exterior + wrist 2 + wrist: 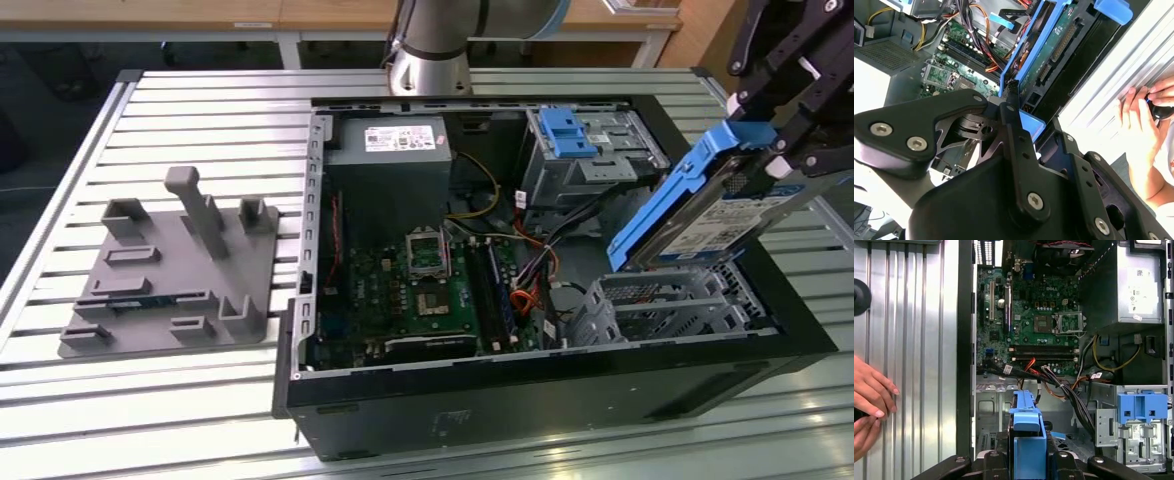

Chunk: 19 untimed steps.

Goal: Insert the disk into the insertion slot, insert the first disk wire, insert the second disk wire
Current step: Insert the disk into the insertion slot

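A: Tool (777,140) status?

B: Pressed onto the disk (701,205), pinching it by the edges of its blue carrier (667,190). In the first wrist view a black finger (996,462) sits on each side of that carrier, w/ the disk btw them.

A: And where's the disk?

B: In the air, steeply tilted, at the exterior view's right end of the open PC case (534,375). Its low end hangs just over the insertion slot (667,305). Can't tell if they touch. It isn't in the bay yet.

A: What about the 2nd wrist view?

B: The disk's underside faces the camera there, w/ a green circuit board (1054,45) showing.

A: The slot itself?

B: Low grey perforated cage in the case's near corner. The taller cage (601,165) w/ the blue latch (567,130) stands just beside it, further back.

A: Wires?

B: A bundle of black, red & orange cables (534,270) lies loose btw the motherboard (427,290) and the slot.

A: Anything else?

B: A grey fixture plate (167,275) w/ upright posts sits on the slatted metal table (200,110), at the exterior view's left, well apart from the case. A person's hand (871,387) is over the table's slats near the case in the first wrist view.
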Motion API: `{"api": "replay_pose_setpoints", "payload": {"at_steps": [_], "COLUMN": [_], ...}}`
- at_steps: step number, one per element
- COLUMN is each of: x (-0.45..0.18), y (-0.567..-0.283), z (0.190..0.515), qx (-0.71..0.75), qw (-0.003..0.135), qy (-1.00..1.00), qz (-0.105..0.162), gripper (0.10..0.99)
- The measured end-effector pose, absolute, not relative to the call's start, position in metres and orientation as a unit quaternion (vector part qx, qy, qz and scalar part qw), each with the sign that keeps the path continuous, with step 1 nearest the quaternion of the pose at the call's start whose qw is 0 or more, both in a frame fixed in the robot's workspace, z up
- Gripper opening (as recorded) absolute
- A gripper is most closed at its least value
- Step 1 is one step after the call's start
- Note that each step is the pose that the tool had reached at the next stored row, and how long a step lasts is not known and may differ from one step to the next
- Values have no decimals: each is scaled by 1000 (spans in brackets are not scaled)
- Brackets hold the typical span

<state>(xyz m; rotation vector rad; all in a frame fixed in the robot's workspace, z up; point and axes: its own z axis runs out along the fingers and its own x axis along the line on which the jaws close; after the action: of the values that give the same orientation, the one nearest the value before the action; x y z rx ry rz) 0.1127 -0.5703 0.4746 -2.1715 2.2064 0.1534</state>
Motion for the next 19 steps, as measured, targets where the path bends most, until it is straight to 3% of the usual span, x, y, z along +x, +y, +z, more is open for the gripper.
{"api": "replay_pose_setpoints", "payload": {"at_steps": [19], "x": [116], "y": [-575], "z": [463], "qx": [-700], "qw": [21], "qy": [712], "qz": [50], "gripper": [365]}}
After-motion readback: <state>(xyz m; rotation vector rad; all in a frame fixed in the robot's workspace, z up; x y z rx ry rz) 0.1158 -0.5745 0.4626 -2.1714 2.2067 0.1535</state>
